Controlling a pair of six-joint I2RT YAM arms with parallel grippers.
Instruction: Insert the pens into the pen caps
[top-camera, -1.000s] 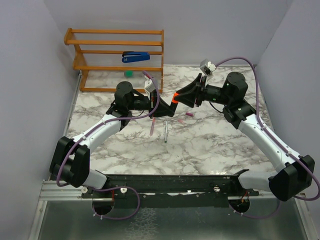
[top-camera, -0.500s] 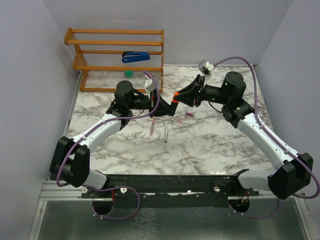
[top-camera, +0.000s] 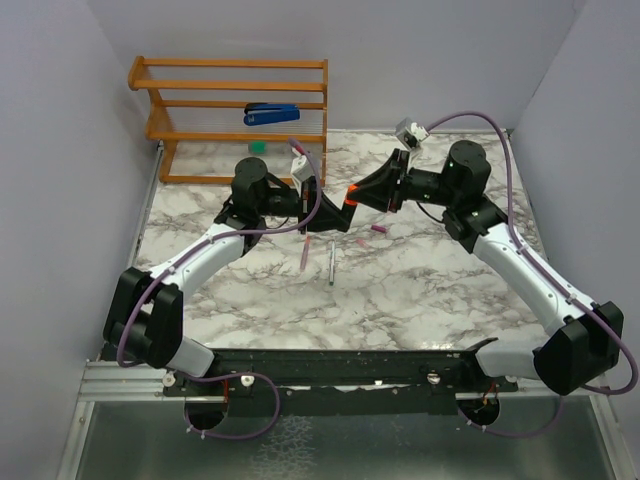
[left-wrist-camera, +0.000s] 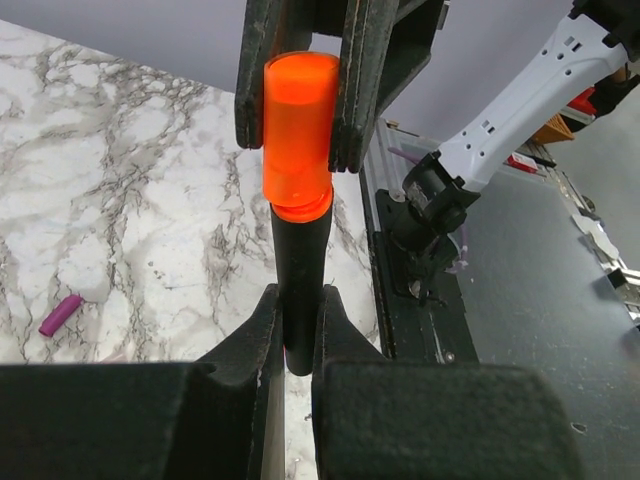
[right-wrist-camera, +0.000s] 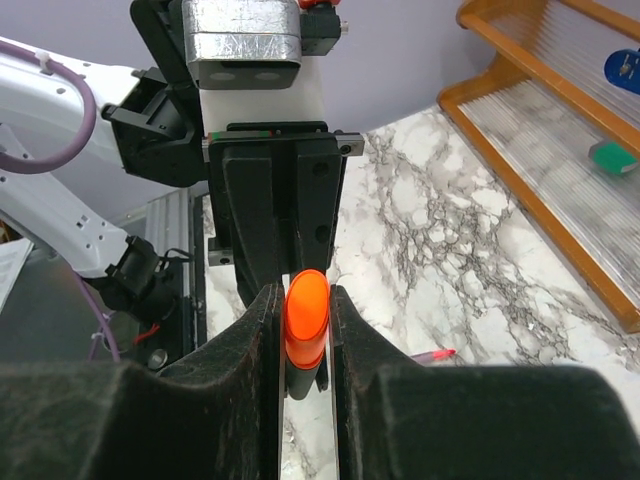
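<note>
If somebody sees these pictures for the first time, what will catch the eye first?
The bright orange cap, pinched by the right gripper in mid-air above the marble table, sits on the black marker held by the left gripper. Next, the orange wooden rack at the back left, with a blue stapler-like object.

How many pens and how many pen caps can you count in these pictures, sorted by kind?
Pens: 3 (black marker, pink pen, grey pen)
Caps plainly seen: 2 (orange cap, purple cap)
Total: 5
</note>
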